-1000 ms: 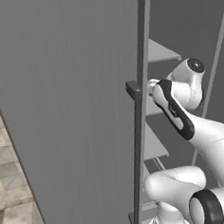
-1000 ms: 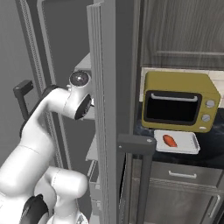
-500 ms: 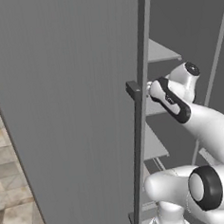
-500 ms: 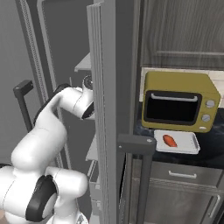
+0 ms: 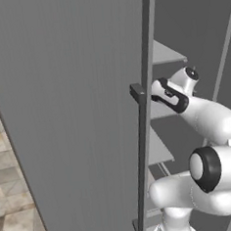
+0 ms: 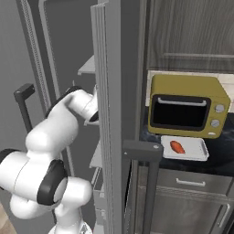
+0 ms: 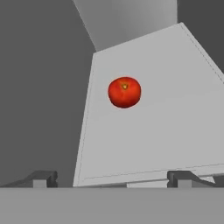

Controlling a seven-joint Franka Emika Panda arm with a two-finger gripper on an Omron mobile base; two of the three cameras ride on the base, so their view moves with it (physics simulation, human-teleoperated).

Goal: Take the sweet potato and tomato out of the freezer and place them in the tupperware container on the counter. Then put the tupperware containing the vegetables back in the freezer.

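Ahead of the claw, jaws wide apart, the tomato sits on a freezer shelf.

The left base view looks from behind the arm, close against the open door of the freezer, onto its shelves. The right base view faces the same freezer from the other side, taking in the counter. The hand view looks closely along one shelf

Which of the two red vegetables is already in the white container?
The oblong sweet potato, lying in the tupperware container below the yellow microwave. The round tomato sits on a freezer shelf.
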